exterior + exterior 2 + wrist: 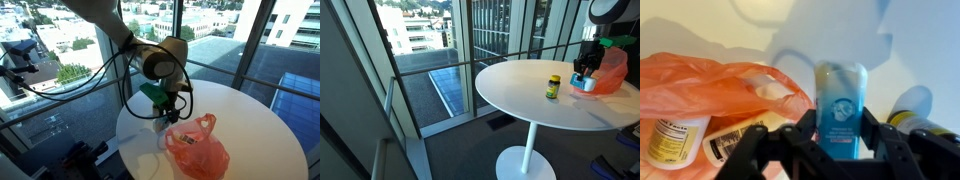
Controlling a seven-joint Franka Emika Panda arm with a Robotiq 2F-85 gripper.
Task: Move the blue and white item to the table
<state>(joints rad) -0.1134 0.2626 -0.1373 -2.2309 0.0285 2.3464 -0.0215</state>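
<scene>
The blue and white item (840,105) is a small tube. It stands between my gripper's (838,138) two black fingers, which press on its sides. In an exterior view the gripper (584,72) is low over the round white table (530,105). There the item (582,84) is above the table surface, just beside the pink-red plastic bag (612,68). In an exterior view the gripper (166,112) hangs next to the bag (197,150) and holds the item.
A small dark bottle with a yellow cap (553,87) stands on the table close to the gripper; it also shows in the wrist view (916,120). The bag (710,85) holds white labelled containers (672,140). Windows and a railing surround the table.
</scene>
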